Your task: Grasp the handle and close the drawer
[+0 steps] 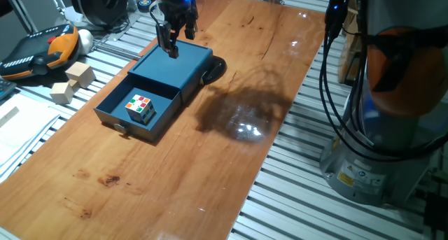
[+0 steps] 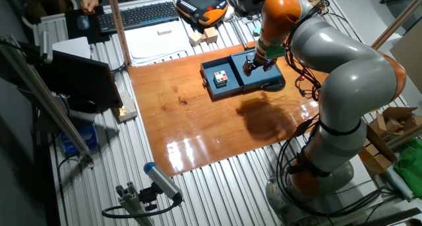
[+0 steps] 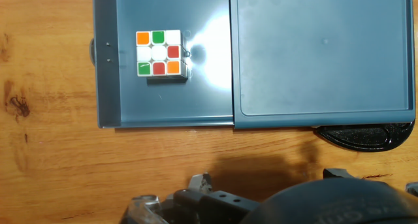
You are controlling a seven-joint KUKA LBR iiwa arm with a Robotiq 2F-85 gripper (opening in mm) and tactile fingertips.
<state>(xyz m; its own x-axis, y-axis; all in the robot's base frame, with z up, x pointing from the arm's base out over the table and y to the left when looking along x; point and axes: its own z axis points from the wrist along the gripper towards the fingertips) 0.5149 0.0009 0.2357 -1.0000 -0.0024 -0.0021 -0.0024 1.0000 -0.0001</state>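
Note:
The dark blue drawer (image 1: 143, 133) stands pulled out of its blue box casing (image 1: 178, 65) toward the table's near left. A multicoloured puzzle cube (image 1: 140, 108) lies inside it. The handle (image 1: 120, 128), a small grey knob, sits on the front panel. In the hand view the drawer (image 3: 163, 100) is at the left, the cube (image 3: 158, 54) is in it, and the handle (image 3: 91, 51) just peeks past the panel. My gripper (image 1: 178, 38) hangs open above the casing's far end, well away from the handle, with nothing between its fingers. The other fixed view shows my gripper (image 2: 254, 62) over the casing (image 2: 267, 73).
A black disc (image 1: 213, 68) lies partly under the casing's right side. Wooden blocks (image 1: 73, 82) and a teach pendant (image 1: 42, 47) lie off the wooden board to the left. A keyboard (image 2: 145, 14) is at the back. The robot base (image 1: 378, 128) stands to the right.

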